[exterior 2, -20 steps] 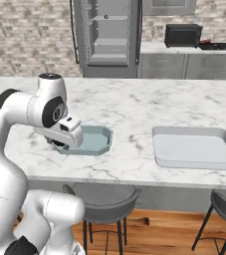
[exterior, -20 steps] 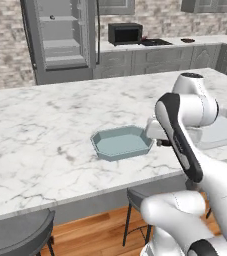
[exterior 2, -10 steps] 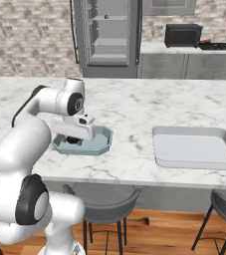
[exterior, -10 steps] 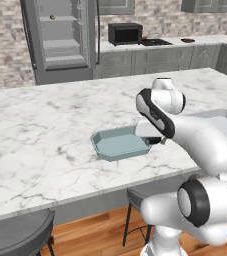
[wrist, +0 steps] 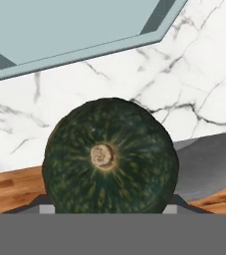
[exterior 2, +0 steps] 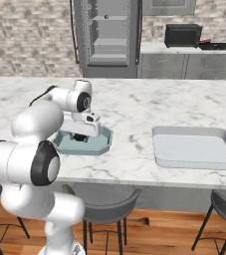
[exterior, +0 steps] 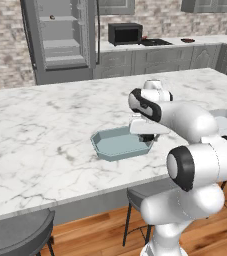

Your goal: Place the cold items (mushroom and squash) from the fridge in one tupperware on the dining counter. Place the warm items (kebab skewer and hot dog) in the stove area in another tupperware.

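Hand view shows you the gripper (wrist: pixel 107 211) clamping the squash (wrist: pixel 109 157) beside an empty tupperware (wrist: pixel 69 30) on the marble counter (wrist: pixel 184 94).

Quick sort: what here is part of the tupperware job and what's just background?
Job:
- squash, gripped in the hand
- octagonal tupperware, nothing in it
- rectangular tupperware
- open fridge

Background:
- microwave
- bar stools
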